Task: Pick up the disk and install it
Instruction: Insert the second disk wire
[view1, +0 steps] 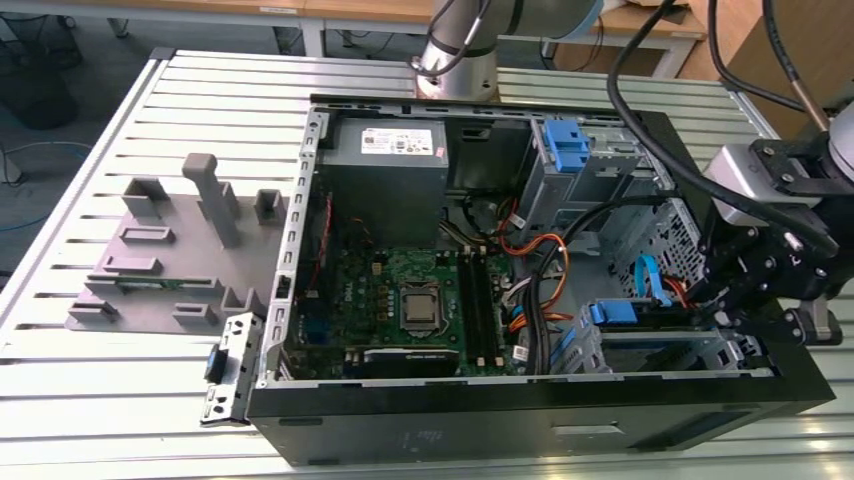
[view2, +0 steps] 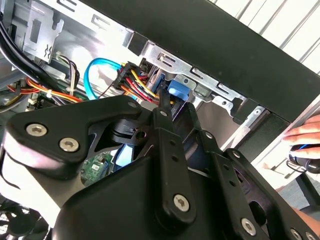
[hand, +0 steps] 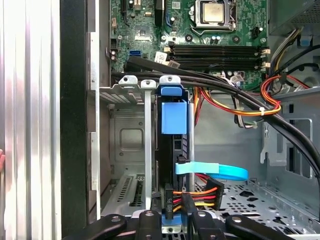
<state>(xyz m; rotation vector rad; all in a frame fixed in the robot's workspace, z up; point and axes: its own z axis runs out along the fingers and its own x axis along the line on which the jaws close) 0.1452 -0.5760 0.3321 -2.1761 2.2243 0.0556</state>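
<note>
Disk (hand: 172, 150) seated on edge in case's drive bay (hand: 125, 135), blue rail outward | gripper (view1: 747, 285) lowered over bay at exterior view's right, wrist angled downward | jaw state cannot be told

Disk (hand: 174, 145) on edge in drive cage (hand: 127, 135) – end effector (hand: 172, 220) at its cabled end.
</note>
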